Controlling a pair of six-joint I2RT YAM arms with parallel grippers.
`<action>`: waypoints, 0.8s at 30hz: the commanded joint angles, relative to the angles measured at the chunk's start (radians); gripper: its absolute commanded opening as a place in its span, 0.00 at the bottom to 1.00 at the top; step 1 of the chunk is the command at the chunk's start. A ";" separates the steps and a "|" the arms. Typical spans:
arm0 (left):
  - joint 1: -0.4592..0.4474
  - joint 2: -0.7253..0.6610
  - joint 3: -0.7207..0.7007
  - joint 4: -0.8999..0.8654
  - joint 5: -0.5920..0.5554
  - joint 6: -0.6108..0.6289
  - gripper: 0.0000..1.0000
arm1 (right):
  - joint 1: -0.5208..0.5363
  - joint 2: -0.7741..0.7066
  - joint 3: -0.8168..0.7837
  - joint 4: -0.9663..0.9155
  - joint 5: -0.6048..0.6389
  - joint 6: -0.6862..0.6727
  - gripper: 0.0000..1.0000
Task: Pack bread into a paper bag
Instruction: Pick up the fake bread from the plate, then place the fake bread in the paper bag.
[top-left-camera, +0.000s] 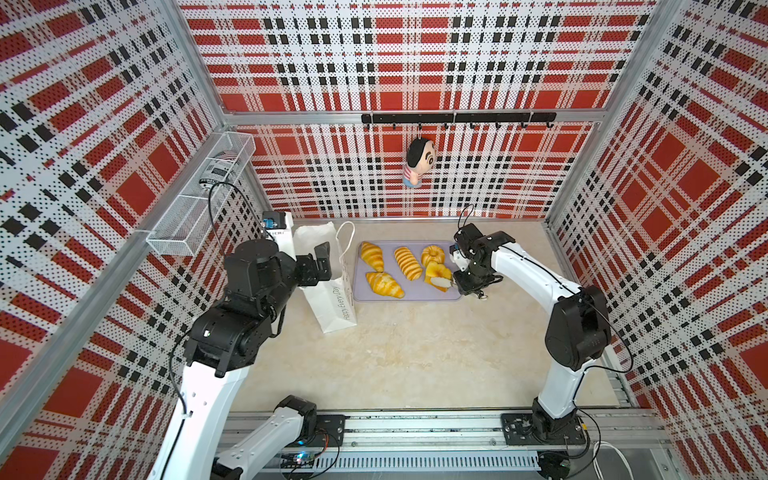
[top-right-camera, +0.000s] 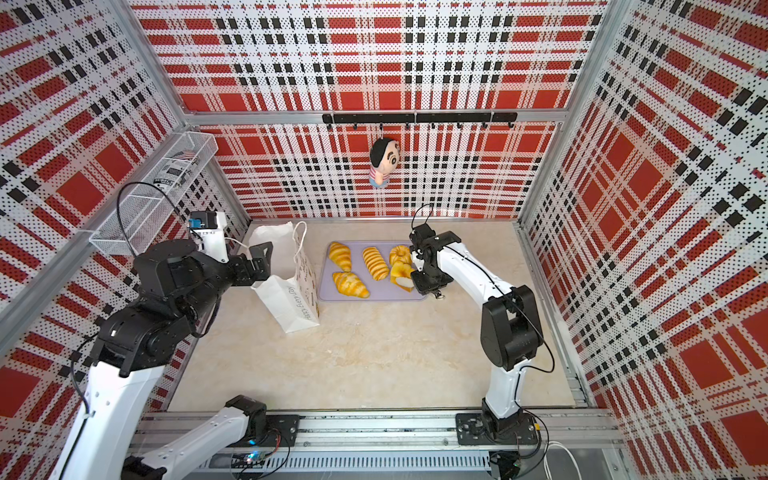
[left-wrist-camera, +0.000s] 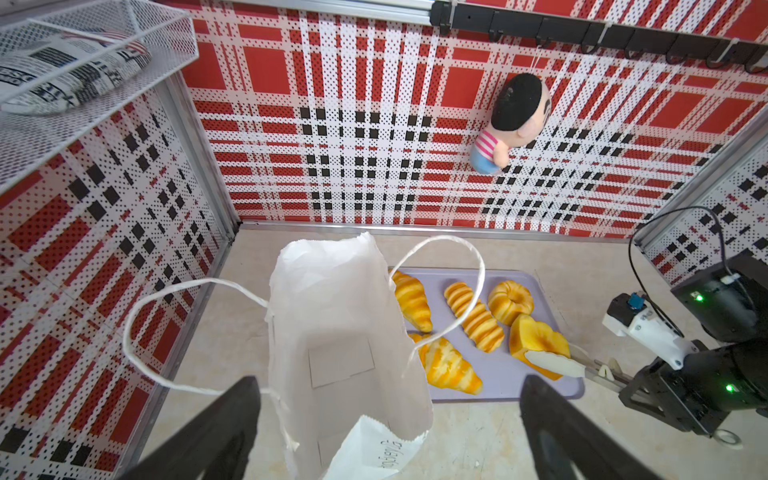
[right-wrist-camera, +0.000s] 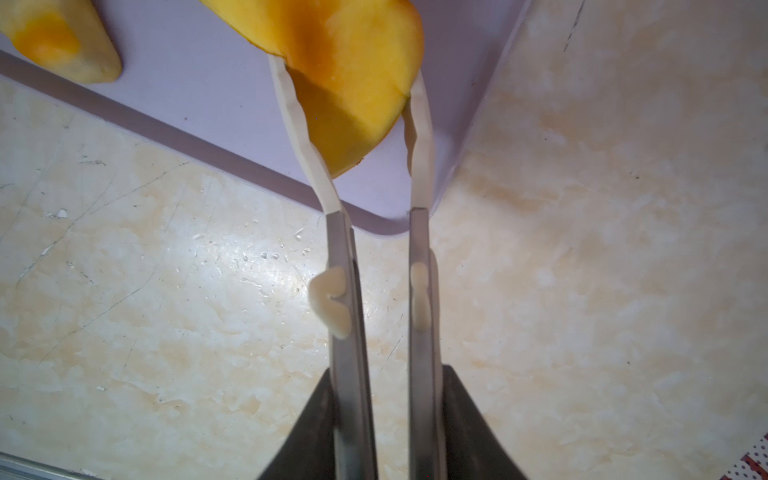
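In both top views the bag (top-left-camera: 332, 299) stands on the table (top-left-camera: 395, 353) just beside the tray (top-left-camera: 419, 291), on the side away from the right arm, mouth up. The toast (top-left-camera: 436, 275) sits at the tray corner nearest the right gripper (top-left-camera: 460, 283), which is clamped on tongs (top-left-camera: 442, 283) whose white tips pinch the toast. The left gripper (top-left-camera: 322, 262) is spread wide at the bag's mouth and holds nothing. The left wrist view shows the bag (left-wrist-camera: 332, 316) empty inside and the toast (left-wrist-camera: 538, 338) dented inward where the tips press, so it looks soft, spongy and light. The right wrist view shows the tips on opposite sides of one corner of the toast (right-wrist-camera: 353, 62). A hold nearer the middle would probably be safer, since a squashy block could twist or slip out; the thin bag may tip easily.
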 joint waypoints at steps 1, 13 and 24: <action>-0.004 -0.005 0.049 0.021 -0.062 -0.025 0.98 | 0.018 -0.089 0.077 -0.014 0.017 0.007 0.29; 0.002 -0.042 0.023 -0.026 -0.282 -0.102 0.98 | 0.151 -0.057 0.390 -0.137 0.058 -0.013 0.28; 0.062 -0.059 -0.109 0.021 -0.367 -0.151 0.98 | 0.258 -0.046 0.639 -0.166 0.029 -0.014 0.27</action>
